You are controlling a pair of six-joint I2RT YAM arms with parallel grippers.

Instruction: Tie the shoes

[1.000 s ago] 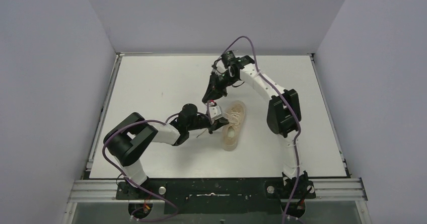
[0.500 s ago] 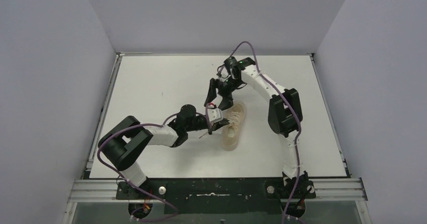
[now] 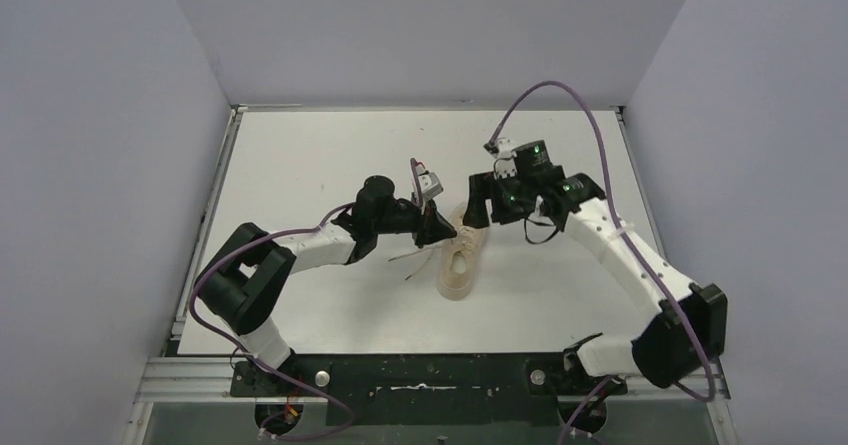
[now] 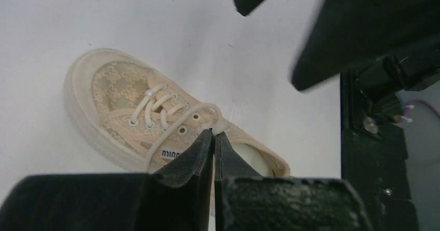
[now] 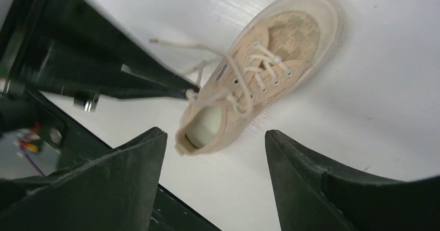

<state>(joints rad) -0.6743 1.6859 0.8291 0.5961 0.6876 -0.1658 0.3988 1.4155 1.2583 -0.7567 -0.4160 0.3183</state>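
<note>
The shoe (image 3: pixel 462 257), a small cream-beige sneaker, lies mid-table with its toe pointing away from the arm bases. My left gripper (image 3: pixel 441 231) sits at the shoe's left side, shut on a loop of cream lace (image 4: pixel 182 118) just above the eyelets; its tips (image 4: pixel 214 133) pinch the lace over the shoe (image 4: pixel 119 93). A loose lace end (image 5: pixel 165 43) trails onto the table left of the shoe (image 5: pixel 283 49). My right gripper (image 3: pixel 481 203) hovers above the toe end, open and holding nothing; in its wrist view the gripper (image 5: pixel 216 135) has the heel opening between its fingers.
The white table (image 3: pixel 300 165) is walled by grey panels on three sides. Purple cables (image 3: pixel 560 95) arc above the right arm. A black rail (image 3: pixel 430 375) with the arm bases runs along the near edge.
The right arm swung from the shoe's back left over to its right and opened its jaws, letting go of the lace. The left gripper lifted and shifted back, still pinching lace.
</note>
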